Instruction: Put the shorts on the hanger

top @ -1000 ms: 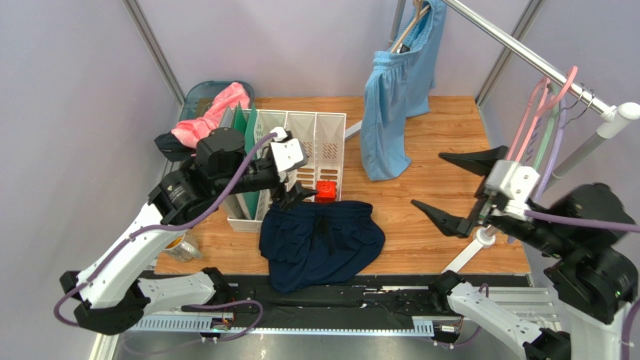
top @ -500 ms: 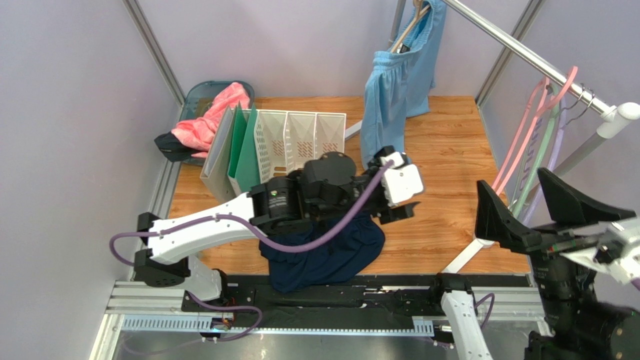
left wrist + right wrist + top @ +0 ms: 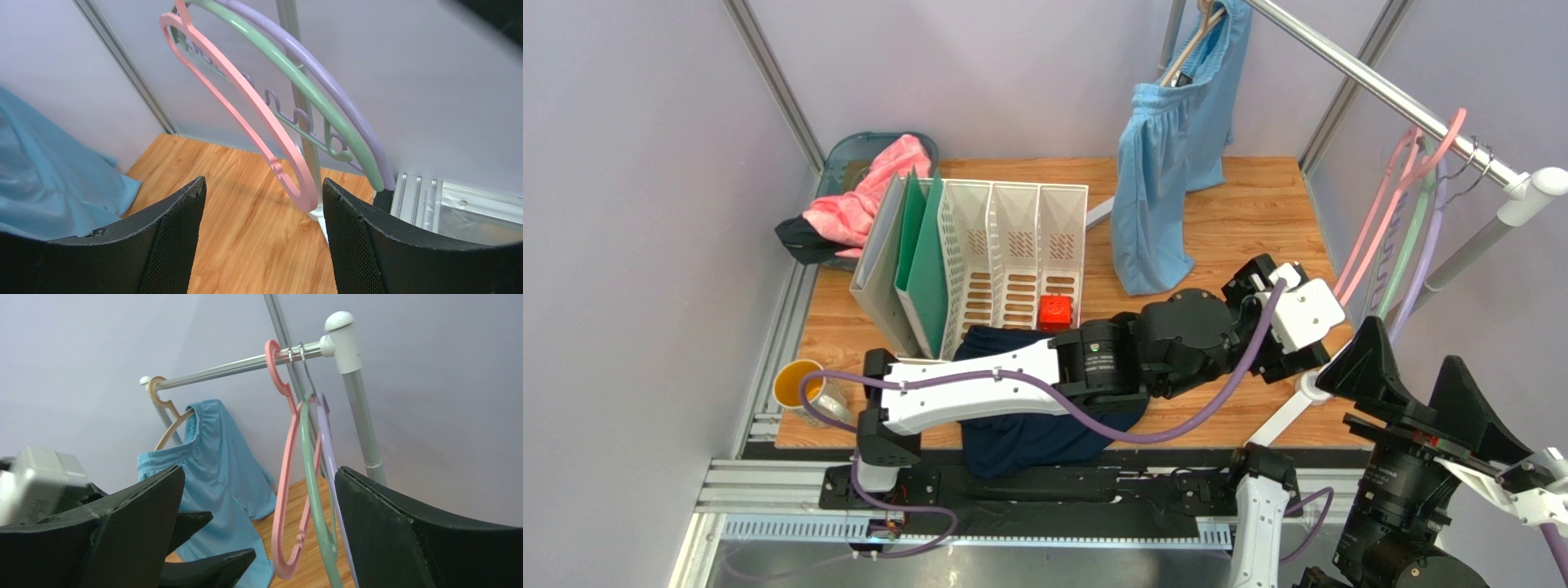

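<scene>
- The shorts (image 3: 1026, 444) lie crumpled at the near edge of the table (image 3: 1247, 221), partly under the left arm, and nothing grips them; they probably wait there until a hanger is fetched
- The hanger (image 3: 245, 110) hangs by its hook from the rail (image 3: 1357, 67) at the far right; it is the leftmost of three, with the green hanger (image 3: 294, 70) and the lilac hanger (image 3: 331, 92) beside it, so it is the easiest one to reach from the table side
- The left arm stretches across the table to the right, putting the left gripper (image 3: 263, 239) just below the hanger's lower end
- Its fingers are apart and empty, and the hanger's tip shows in the gap between them; whether the tip is inside the gap or a little beyond it, I cannot tell
- That pose looks like an approach to pinch the hanger's end and lift it off the rail
- The right gripper (image 3: 1418, 392) sits high at the near right, fingers spread wide with nothing in them, pointing up at the hangers; likely it stays clear so the left arm has room, or waits to help
- The light blue shorts (image 3: 1161, 184) hang from a wooden hanger at the far end of the rail, well apart from this reach
- Judged from this, the task is at its first step: the hanger is not yet taken
</scene>
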